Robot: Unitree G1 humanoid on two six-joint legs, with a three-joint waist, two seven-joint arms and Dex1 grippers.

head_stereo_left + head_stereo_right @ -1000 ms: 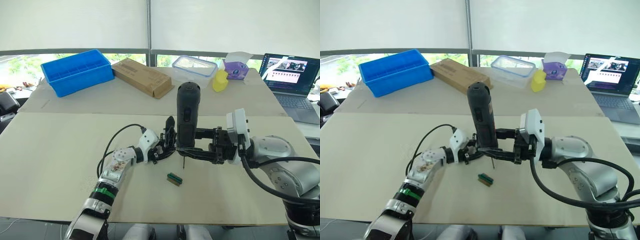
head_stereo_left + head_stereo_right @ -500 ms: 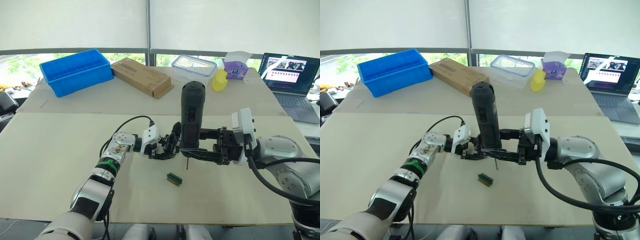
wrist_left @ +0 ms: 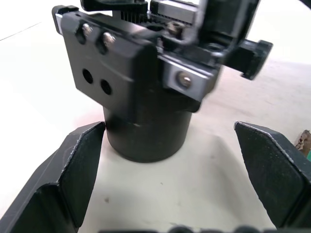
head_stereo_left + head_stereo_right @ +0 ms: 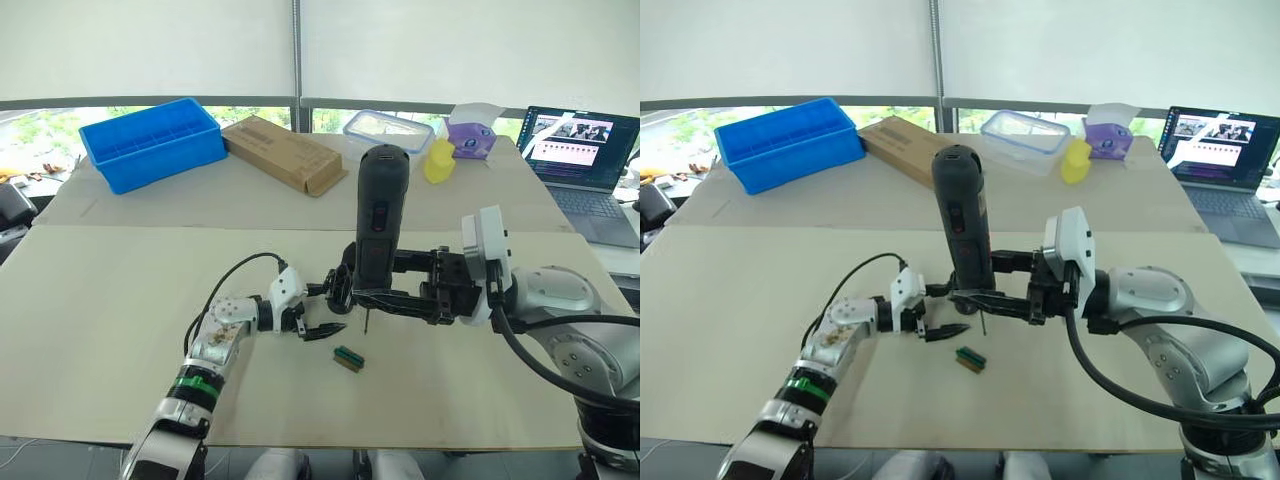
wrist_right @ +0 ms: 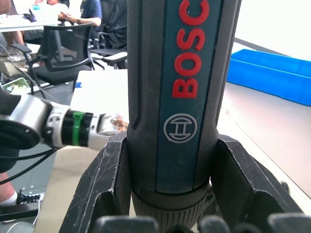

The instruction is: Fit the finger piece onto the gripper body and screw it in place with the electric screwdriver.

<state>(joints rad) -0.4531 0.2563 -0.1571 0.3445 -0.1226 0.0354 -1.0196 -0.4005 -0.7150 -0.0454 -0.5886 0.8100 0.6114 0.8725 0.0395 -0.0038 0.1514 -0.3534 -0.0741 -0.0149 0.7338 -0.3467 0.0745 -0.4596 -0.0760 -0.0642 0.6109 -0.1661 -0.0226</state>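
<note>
Holding electric screwdriver upright, right gripper fingers clamping its barrel. Left gripper fingers spread, flanking gripper body mid-tabletop. Next: probably lifting screwdriver up and away from body.

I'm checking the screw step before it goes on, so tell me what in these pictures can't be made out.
- Finger piece: in the head views the electric screwdriver and the right gripper cover most of the gripper body, so whether the piece is fitted can't be told.
- Bit tip: too thin to show whether it meets a screw.
- Left wrist view: the top edge cuts off the gripper body's upper part.
- Small green-and-brown block: too small to identify.
</note>
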